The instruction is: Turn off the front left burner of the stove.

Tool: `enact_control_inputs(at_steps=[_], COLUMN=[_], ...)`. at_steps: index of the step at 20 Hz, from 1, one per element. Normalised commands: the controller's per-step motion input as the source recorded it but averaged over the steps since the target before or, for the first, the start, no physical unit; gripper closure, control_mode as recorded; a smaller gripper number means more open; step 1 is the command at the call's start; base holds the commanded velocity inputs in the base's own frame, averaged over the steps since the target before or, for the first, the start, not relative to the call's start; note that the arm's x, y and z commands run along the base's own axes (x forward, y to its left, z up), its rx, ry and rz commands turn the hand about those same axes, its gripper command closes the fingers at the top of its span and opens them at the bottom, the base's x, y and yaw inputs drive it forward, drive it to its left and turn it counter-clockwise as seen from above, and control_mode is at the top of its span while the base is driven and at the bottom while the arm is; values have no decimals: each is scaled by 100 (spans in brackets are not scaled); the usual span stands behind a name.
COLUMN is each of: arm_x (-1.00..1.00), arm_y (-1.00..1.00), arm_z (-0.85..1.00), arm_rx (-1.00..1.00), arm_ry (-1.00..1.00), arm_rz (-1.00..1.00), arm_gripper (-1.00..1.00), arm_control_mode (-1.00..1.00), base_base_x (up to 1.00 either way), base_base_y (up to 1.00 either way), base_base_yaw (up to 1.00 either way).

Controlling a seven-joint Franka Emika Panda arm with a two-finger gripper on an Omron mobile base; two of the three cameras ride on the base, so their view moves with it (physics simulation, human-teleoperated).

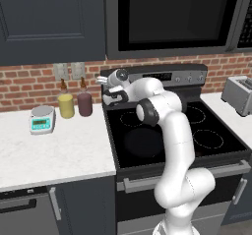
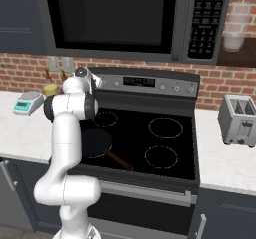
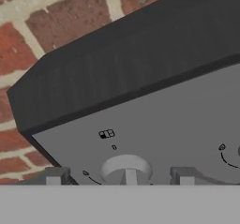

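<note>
A simulated kitchen: a red brick wall (image 1: 29, 84) runs behind dark cabinets, with a dark microwave (image 2: 125, 20) hanging above the stove (image 2: 145, 133). A pale marble worktop (image 1: 49, 150) lies on both sides of it. On the left stretch, near the wall, stand a small kitchen scale (image 1: 41, 119), a yellow jar (image 1: 66, 105) and a dark red jar (image 1: 84, 103); on the right stretch sits a silver toaster (image 2: 238, 119).

The stove's black glass top carries four ringed zones. The front left burner (image 1: 142, 143) is at the near left, and a black skillet (image 2: 95, 143) with a brown handle rests on it.

The white arm reaches to the far left end of the raised back panel (image 3: 154, 134). In the hand view a silver knob (image 3: 126, 168) sits between the two finger tips of the gripper (image 3: 120, 176); the jaws stand wide, one on either side of it, not visibly touching.

Likely risks: the jaws close off-centre and slip on the smooth knob, so it does not turn; or this knob serves a different zone, leaving the front left burner on. The tiny marks beside it are too small to read.
</note>
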Motion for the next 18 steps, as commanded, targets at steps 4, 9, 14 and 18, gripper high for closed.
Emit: enact_control_inputs(at_steps=[4, 9, 14, 18], arm_x=[0, 0, 0, 0], arm_y=[0, 0, 0, 0], arm_z=[0, 0, 8, 12], arm_rx=[0, 1, 9, 17], arm_ry=[0, 0, 0, 0], arm_rz=[0, 0, -6, -15], arm_gripper=[100, 100, 100, 100], arm_control_mode=[-100, -100, -100, -100], base_base_x=[0, 0, 0, 0], base_base_y=[0, 0, 0, 0], base_base_yaw=[0, 0, 0, 0])
